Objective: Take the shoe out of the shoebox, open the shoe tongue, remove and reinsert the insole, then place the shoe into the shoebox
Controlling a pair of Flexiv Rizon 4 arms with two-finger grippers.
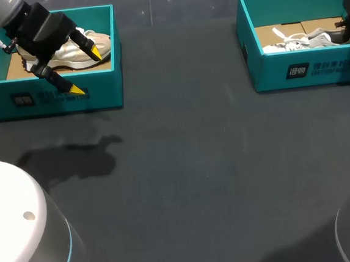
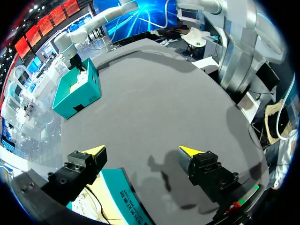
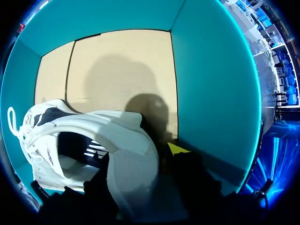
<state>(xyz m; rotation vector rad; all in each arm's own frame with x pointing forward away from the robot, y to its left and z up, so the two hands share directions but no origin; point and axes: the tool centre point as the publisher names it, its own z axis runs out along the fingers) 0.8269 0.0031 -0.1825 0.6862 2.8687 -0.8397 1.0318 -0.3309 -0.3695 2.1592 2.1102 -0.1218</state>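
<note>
- Left gripper [image 1: 86, 71]: fingers spread, released, above cream shoe [image 1: 73, 57], 10 o'clock shoebox [image 1: 62, 99].
- Right gripper [image 3: 140, 164] straddles white shoe [image 3: 117, 126] heel, 2 o'clock; grasp: cannot tell.

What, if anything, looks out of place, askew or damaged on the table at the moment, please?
Nothing looks spilled or damaged. The only untidy detail is in the right shoebox, where the laces of the white shoe trail loose over the box floor. The beige shoe lies inside the left shoebox.
</note>
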